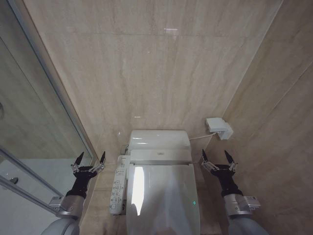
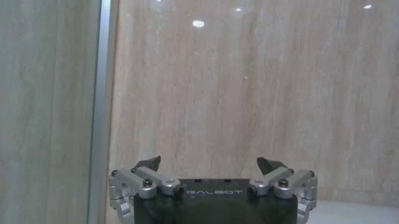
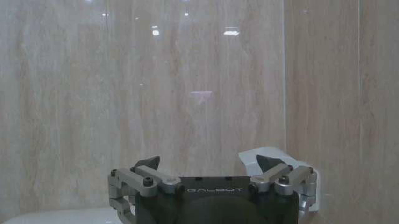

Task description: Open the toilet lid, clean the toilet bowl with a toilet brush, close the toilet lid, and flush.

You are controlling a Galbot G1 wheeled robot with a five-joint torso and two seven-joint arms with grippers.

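While both arms hang idle on either side of the toilet, the toilet lid (image 1: 164, 198) lies closed and flat over the toilet bowl (image 1: 128, 205), its glossy white surface catching a bright strip of reflected light near its left side. A small green indicator light (image 1: 194, 202) glows toward the lid's right edge. Behind the lid sits the white tank unit (image 1: 159, 142), up against the beige stone-look back wall (image 1: 156, 63).

The left end effector (image 1: 90, 159) is raised just beside the toilet's left side, above the floor between the toilet and the glass shower partition (image 1: 34, 137); its two dark fingers are spread wide and hold nothing. In the left wrist view the same left end effector (image 2: 210, 164) faces the bare wall with its fingers well apart (the metal frame of the partition runs upright at one side).

The right end effector (image 1: 217, 159) mirrors it on the toilet's right side, near the side wall, fingers likewise wide and empty. In the right wrist view that end effector (image 3: 209, 163) points at the back wall, with a white wall-mounted box (image 3: 281, 161) just behind one finger; the head view shows this box (image 1: 219, 128) fixed low on the right wall, a thin cable leading from it toward the tank.

A narrow white button panel (image 1: 118, 188) runs along the bowl's left side, close to the left arm.
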